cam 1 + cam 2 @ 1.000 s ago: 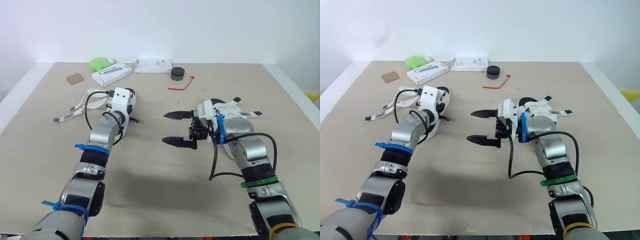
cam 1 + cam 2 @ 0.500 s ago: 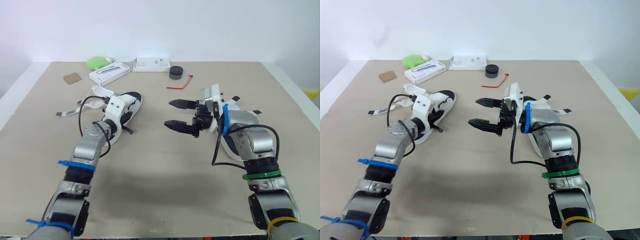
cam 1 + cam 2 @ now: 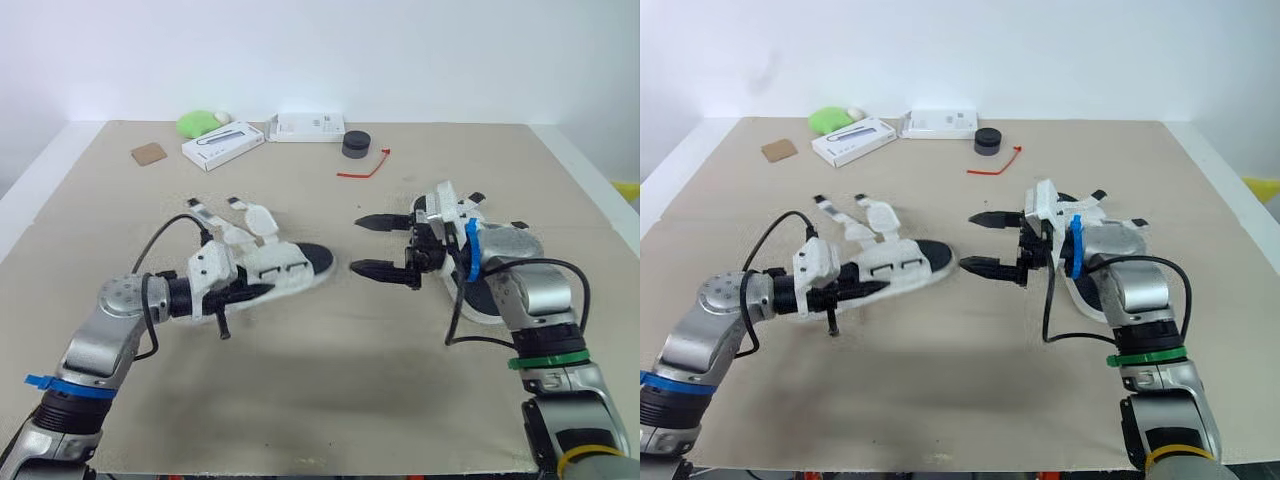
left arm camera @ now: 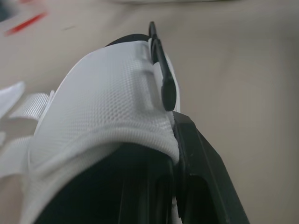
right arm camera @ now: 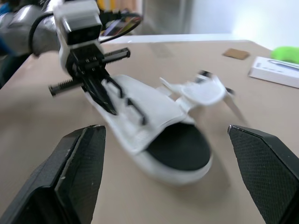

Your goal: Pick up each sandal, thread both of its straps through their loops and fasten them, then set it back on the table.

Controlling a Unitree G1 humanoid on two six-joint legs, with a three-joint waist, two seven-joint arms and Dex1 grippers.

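Note:
A white sandal with a black insole is in the middle of the table, toe pointing right and its loose straps sticking up. My left gripper is shut on its side strap; the left wrist view shows white mesh pressed against a black finger. The right gripper is open just right of the toe, not touching it. Its wide-spread fingers frame the sandal in the right wrist view. The second sandal lies on the table beside my right forearm, straps loose.
Along the back edge lie two white boxes, a black round puck, a red tie, a green object and a brown card. The table drops off at left and right.
My left arm has pulled the sandal from the back left to the middle and turned its toe to the right. The right gripper stays open and has shifted slightly right.

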